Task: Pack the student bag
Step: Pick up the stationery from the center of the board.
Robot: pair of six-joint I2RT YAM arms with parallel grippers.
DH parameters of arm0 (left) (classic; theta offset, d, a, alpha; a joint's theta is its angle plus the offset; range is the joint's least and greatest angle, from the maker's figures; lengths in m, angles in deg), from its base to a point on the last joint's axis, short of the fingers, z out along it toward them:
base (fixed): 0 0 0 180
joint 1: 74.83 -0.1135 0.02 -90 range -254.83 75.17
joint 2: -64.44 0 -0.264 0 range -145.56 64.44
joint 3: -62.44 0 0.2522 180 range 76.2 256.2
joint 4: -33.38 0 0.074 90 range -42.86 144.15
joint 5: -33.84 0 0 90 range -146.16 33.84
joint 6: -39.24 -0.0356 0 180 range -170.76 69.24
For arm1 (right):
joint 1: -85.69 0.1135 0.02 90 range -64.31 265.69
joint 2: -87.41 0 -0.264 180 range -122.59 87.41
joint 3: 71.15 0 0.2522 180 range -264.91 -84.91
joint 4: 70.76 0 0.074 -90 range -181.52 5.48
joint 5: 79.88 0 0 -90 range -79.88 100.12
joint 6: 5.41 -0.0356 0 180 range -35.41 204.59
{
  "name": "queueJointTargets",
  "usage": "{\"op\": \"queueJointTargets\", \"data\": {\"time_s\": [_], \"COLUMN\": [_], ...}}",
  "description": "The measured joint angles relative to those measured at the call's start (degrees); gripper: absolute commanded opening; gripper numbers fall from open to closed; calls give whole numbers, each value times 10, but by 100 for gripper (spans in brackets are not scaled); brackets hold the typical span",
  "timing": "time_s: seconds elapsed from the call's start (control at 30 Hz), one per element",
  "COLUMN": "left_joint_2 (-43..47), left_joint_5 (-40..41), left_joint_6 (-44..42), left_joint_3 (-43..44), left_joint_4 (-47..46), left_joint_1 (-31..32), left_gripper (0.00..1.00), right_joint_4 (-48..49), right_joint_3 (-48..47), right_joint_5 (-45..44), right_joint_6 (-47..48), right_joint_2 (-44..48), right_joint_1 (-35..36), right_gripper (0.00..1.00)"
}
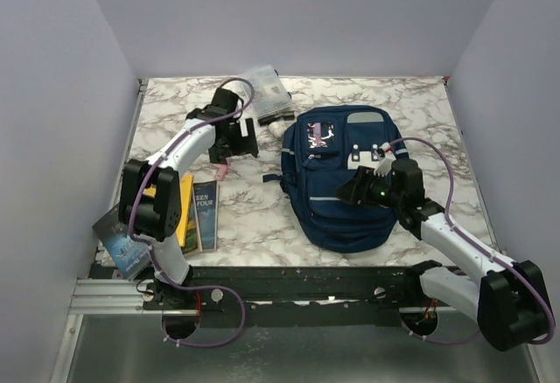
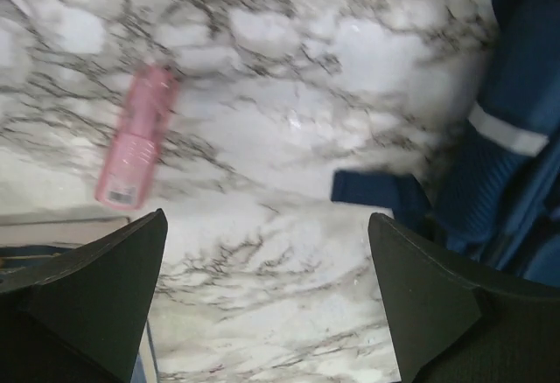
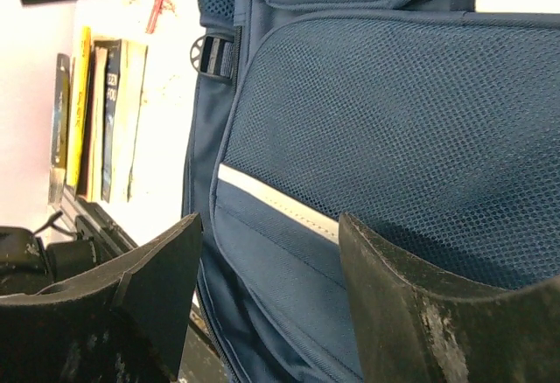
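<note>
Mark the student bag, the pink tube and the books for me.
student bag (image 1: 346,226), top view, on its lower front panel
pink tube (image 2: 136,142), left wrist view, on the middle of its body
books (image 1: 206,212), top view, on the dark blue book's cover

Left arm (image 1: 179,151) and right arm (image 1: 455,247): white links, black joints, purple cable (image 1: 437,151) looping behind the fingers. Left fingers (image 2: 96,295) dark, wedge-shaped; right fingers (image 3: 420,313) scuffed pale at the edges.

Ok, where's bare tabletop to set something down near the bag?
Widest bare table lies between the books and the student bag, along the near edge. The far right corner beyond the bag is also free. Crowded: far centre, around the clear pouch, pink tube and left gripper.
</note>
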Motion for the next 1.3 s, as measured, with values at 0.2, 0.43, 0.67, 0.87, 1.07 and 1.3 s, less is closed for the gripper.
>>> {"op": "queueJointTargets", "data": {"time_s": [0.2, 0.43, 0.67, 0.87, 1.07, 1.3], "left_joint_2": [-130, -204, -203, -152, 70, 287], "left_joint_5": [0, -24, -119, -162, -101, -17], "left_joint_6": [3, 35, 88, 107, 88, 39], "left_joint_3": [151, 197, 186, 79, 27, 21], "left_joint_4": [63, 123, 130, 83, 63, 0], "left_joint_1": [-67, -87, -106, -107, -107, -107], "left_gripper": [90, 95, 93, 98, 98, 98], "right_joint_4": [-4, -19, -18, 7, 42, 166], "right_joint_3": [0, 0, -5, -23, -98, -261], "right_joint_5": [23, 32, 44, 52, -8, -115], "right_joint_6": [10, 14, 13, 3, -6, -4], "right_joint_2": [8, 56, 53, -3, -101, -326], "right_joint_1": [0, 0, 0, 8, 107, 250], "right_gripper": [67, 67, 67, 67, 67, 66]}}
